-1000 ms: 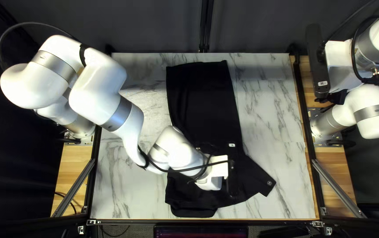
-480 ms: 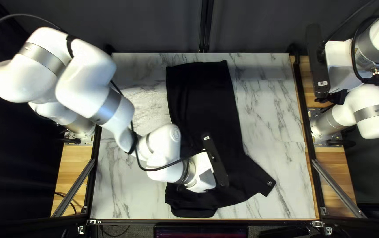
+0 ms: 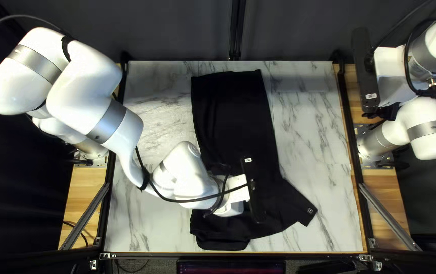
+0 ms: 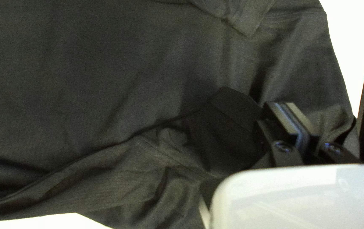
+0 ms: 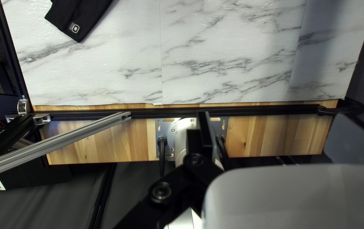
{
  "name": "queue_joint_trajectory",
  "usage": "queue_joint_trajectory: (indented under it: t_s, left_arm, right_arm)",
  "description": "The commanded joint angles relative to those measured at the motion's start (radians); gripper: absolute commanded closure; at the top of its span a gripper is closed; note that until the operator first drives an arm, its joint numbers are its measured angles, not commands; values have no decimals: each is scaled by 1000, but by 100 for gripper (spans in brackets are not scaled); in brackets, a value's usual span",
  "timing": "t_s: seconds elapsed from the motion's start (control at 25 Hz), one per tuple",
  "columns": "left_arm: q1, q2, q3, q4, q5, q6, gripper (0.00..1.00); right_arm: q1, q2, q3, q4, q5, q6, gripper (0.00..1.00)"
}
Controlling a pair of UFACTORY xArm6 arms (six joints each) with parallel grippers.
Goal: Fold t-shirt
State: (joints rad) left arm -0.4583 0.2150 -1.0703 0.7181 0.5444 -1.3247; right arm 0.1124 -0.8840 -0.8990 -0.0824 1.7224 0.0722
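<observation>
We see the table brightly lit from above, shadow along its far edge, the t-shirt flat black.

Table right of t-shirt open for passage; left arm lies low across near-left table, blocking access to t-shirt's near end.

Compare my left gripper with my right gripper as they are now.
The left gripper is shut, apparently pinching a fold of the black t-shirt; the right gripper is open and holds nothing. The left gripper sits low over the t-shirt's near end; the right gripper hangs at the table's right edge, clear of the cloth. Both have two black fingers.
</observation>
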Motion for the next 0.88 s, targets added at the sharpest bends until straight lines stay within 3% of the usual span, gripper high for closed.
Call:
queue_joint_trajectory:
  t_s: [0.04,0.2,0.4,0.56,0.68,0.88]
  left_arm:
    - [-59,11,-1,111,84,-200,100]
    - [-79,16,-5,120,134,-250,100]
    - [-78,95,-113,120,155,-229,100]
    - [-62,127,-151,145,120,-229,100]
    - [-43,149,-159,216,71,-312,100]
    - [-58,215,-209,301,89,-455,100]
  right_arm:
    - [0,0,0,0,0,0,0]
    - [0,0,0,0,0,0,0]
    - [0,0,0,0,0,0,0]
    - [0,0,0,0,0,0,0]
    - [0,0,0,0,0,0,0]
    - [0,0,0,0,0,0,0]
